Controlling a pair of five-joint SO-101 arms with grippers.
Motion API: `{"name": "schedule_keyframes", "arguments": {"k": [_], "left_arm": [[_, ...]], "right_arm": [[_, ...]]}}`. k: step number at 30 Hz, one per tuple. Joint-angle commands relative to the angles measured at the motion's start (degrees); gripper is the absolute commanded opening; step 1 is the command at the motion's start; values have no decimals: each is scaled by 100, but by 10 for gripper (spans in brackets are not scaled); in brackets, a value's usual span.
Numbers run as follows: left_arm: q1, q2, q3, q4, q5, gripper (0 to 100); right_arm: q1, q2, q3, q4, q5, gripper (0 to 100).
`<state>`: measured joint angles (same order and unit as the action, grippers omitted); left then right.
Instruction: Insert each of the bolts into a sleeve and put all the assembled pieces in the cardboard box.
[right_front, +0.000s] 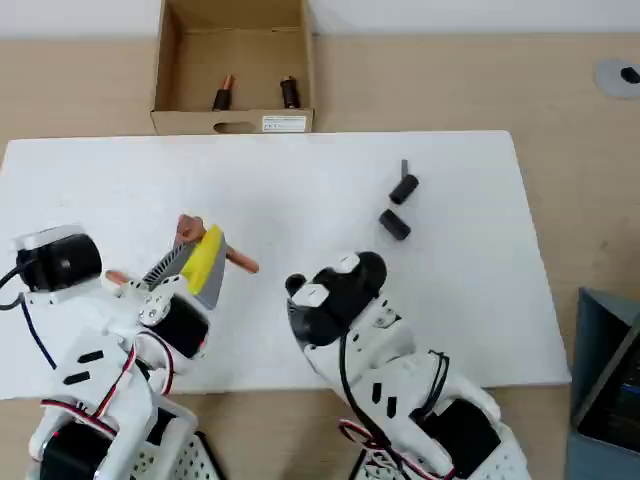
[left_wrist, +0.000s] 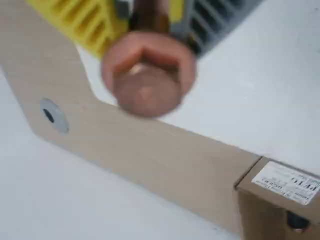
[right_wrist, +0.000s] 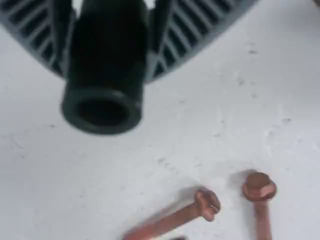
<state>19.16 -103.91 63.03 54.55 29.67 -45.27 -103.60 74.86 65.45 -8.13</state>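
At the table's far edge, the cardboard box (right_front: 165, 70) holds 2 assembled pieces (right_front: 223, 93). The left gripper (right_front: 195, 240) is closed on a bolt (left_wrist: 147, 75); the right gripper (right_wrist: 107, 27) clamps a sleeve (right_wrist: 102, 97). 2 loose sleeves (right_front: 403, 188) lie on the mat (right_front: 300, 180).

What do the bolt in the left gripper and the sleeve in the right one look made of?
The bolt: likely metal, copper-coloured with a soft sheen on its hex head. The sleeve: matte black, perhaps plastic or rubber; smooth rounded rim, no shine, so uncertain.
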Motion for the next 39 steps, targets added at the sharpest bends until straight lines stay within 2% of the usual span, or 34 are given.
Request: {"name": "schedule_keyframes", "arguments": {"k": [1,6,16,27,31,39], "left_arm": [[308,-48,-378,-185,35,2],[738,-48,-343,-185,18,2],[800,-31,-176,-141,9,2],[809,-31,281,-176,9,2],[1196,-31,396,-149,-9,2],[1837,-31,545,44,-1196,2]], "right_arm": [[-224,-629,-13,-167,97,9],[-330,-629,40,-176,554,9],[-330,-629,13,-422,554,9],[-330,-629,4,-527,905,9],[-330,-629,4,-527,914,9],[-330,-629,4,-527,1064,9]]}}
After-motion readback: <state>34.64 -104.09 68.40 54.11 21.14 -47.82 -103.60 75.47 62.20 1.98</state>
